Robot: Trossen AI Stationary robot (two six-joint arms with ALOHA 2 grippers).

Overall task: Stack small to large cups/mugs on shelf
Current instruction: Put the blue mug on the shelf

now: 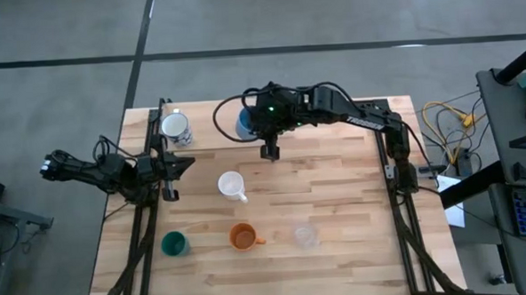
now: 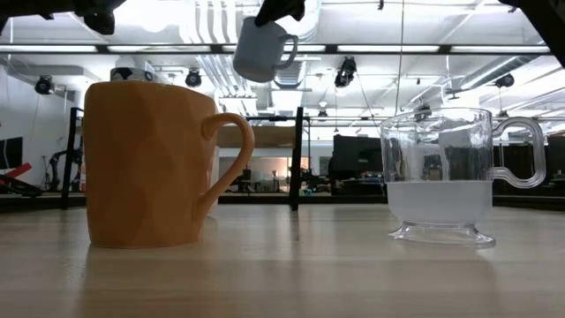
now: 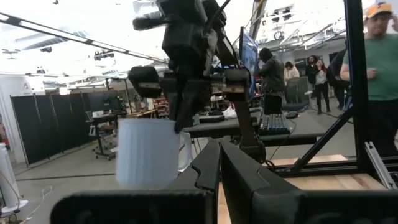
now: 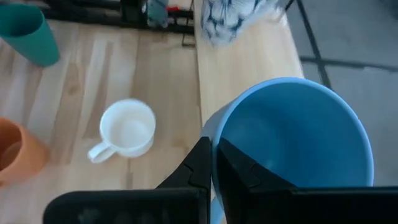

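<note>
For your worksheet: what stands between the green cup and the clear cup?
The orange mug stands between the green cup and the clear cup, seen in the high view.

Matt orange mug [image 2: 146, 163], clear glossy cup [image 2: 441, 177], perhaps plastic, wood tabletop [image 1: 336, 189]

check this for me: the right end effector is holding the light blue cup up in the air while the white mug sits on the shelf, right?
Not quite. The right end effector does hold the light blue cup in the air, but the white mug sits on the tabletop, not the shelf. The high view shows it.
</note>
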